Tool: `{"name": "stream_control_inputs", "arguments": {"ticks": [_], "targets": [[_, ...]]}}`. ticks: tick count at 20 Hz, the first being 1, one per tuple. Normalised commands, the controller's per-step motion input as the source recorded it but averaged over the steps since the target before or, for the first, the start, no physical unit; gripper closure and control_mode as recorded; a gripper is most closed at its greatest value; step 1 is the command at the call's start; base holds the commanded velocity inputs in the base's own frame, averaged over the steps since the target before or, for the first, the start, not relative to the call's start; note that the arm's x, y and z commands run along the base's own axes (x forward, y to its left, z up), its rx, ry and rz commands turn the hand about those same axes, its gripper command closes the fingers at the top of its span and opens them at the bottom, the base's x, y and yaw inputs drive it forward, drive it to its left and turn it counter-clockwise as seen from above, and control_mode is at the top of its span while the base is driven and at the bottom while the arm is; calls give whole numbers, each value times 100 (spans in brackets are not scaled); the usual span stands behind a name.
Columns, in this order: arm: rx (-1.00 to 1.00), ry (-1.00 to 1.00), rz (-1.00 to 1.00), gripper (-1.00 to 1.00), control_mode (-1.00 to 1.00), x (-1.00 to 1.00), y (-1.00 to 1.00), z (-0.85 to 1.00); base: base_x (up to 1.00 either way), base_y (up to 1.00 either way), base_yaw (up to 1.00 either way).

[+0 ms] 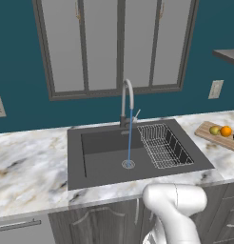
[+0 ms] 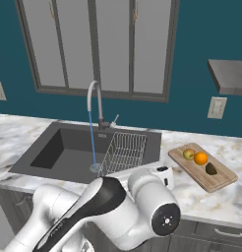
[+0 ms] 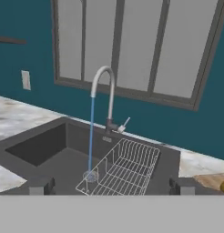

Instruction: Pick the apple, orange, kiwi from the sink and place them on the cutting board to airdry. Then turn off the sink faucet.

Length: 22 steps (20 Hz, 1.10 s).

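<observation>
Nearest the camera in the hand view, the two-finger gripper (image 3: 111, 185) shows only as two small dark fingertips (image 3: 41, 185) at the lower left and lower right of the frame, spread wide apart and holding nothing. Just beyond them lies the large dark grey rectangular sink (image 3: 45, 145), with a wire dish rack (image 3: 125, 168) at lower centre. A thin blue stream of water (image 3: 91, 136) falls from the tall slim grey metal gooseneck faucet (image 3: 107, 91) to the round drain; the faucet's small side lever (image 3: 124, 124) sticks out at its base, centre frame, well beyond the fingertips. In the right base view, the flat light-brown wooden cutting board (image 2: 204, 170) sits on the marbled counter (image 2: 226, 197) at centre right, right of the sink, carrying the yellow-green apple (image 2: 189, 154), the bright orange fruit (image 2: 201, 158) touching it, and the dark oval kiwi (image 2: 211, 169) slightly apart. In the left base view the board is cut off by the right edge, and the kiwi there is barely visible. Farthest back, a grey-framed window (image 2: 98, 47) fills the teal wall.
</observation>
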Motion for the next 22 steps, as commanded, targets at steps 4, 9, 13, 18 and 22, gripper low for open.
{"name": "stream_control_inputs", "arguments": {"ticks": [4,9,13,18,22], "targets": [[-3,-18,-1,-100,-100,0,60,-4,0,0,0],[1,-22,0,-100,-100,0,52,0,0,0,0],[0,-20,6,-100,-100,1,40,1,0,0,0],[0,0,15,-100,-100,21,14,4,0,0,0],[1,7,9,-100,-100,45,5,4,0,0,0]]}}
